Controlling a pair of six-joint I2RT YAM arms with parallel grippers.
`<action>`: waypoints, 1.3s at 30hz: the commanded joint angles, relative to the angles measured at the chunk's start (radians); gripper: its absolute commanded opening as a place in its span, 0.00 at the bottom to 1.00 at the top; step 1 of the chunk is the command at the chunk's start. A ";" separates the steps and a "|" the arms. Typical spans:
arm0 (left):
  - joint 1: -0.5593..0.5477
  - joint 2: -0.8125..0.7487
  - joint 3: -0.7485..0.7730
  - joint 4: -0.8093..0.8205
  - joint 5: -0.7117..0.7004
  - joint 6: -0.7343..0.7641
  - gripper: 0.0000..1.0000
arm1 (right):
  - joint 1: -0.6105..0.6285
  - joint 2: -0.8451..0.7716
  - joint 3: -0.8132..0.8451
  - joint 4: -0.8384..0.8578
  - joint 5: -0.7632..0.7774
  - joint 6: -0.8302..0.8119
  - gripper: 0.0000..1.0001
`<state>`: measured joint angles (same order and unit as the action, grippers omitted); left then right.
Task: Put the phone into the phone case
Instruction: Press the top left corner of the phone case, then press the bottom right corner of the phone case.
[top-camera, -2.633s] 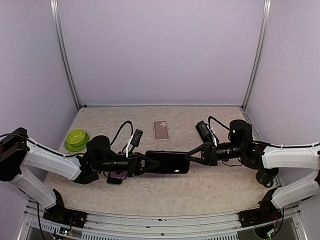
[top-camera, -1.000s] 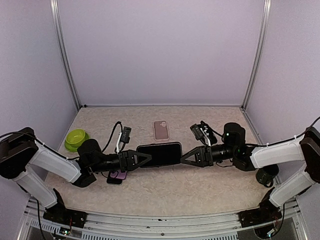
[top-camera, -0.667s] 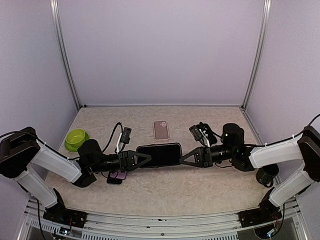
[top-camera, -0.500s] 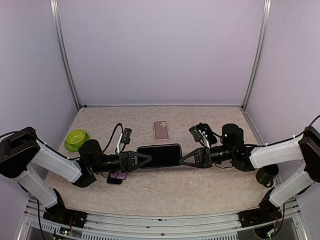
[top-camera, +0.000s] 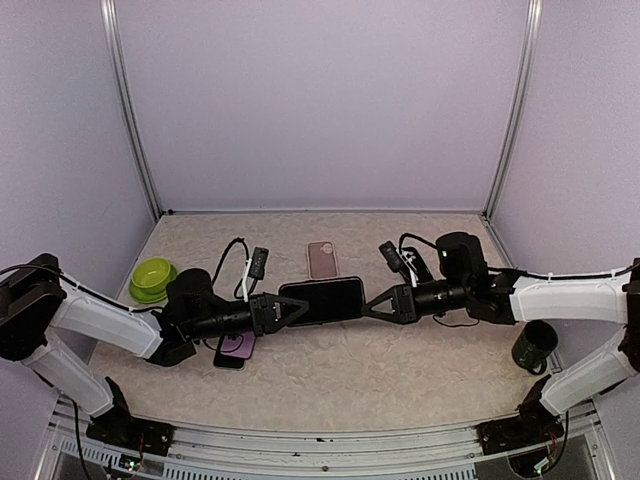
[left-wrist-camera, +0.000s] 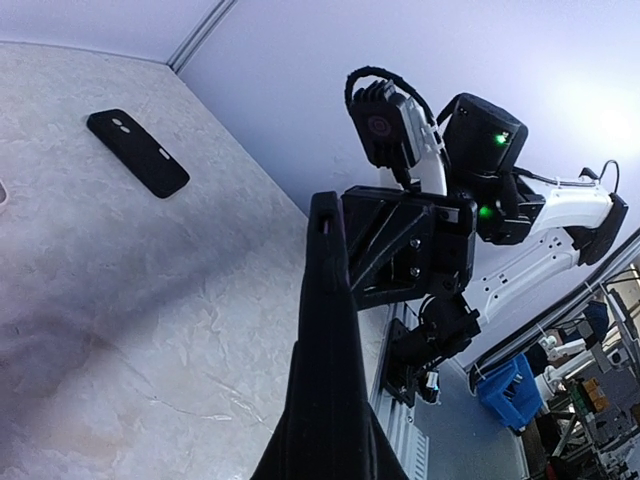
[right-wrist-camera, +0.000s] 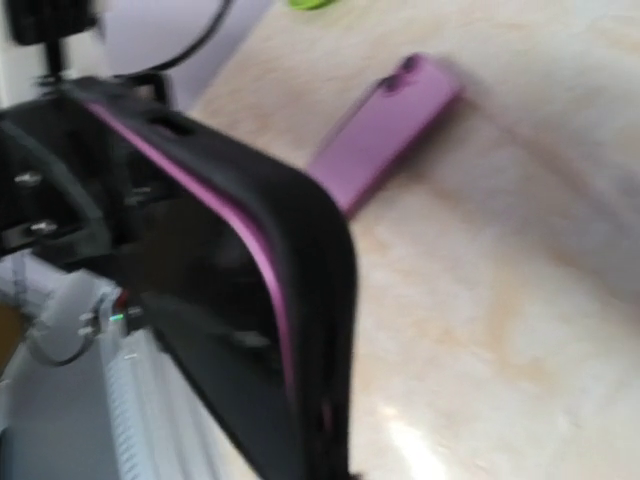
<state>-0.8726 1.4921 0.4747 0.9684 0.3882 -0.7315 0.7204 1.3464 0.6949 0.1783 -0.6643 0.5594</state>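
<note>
The left tool (top-camera: 288, 312) clamps one end of the black phone (top-camera: 322, 301) over the table (top-camera: 400, 372); the right tool, nearly shut, is at the other end.

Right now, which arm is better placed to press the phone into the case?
Probably right: the right tool, shut, sits at the black case's free end, beside the purple phone's edge; the left tool clamps the other end.
</note>
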 joint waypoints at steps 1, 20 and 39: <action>0.008 -0.007 0.007 -0.133 -0.134 0.059 0.00 | 0.011 -0.082 0.041 -0.136 0.130 -0.060 0.00; -0.003 -0.017 0.000 -0.055 -0.017 0.075 0.00 | 0.011 0.005 0.028 -0.061 0.130 -0.069 0.45; -0.002 -0.006 -0.013 0.099 0.173 0.040 0.00 | 0.011 0.042 0.006 0.062 -0.036 -0.085 0.31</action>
<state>-0.8711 1.4899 0.4515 0.9524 0.5148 -0.6880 0.7246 1.3819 0.7094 0.2092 -0.6811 0.4854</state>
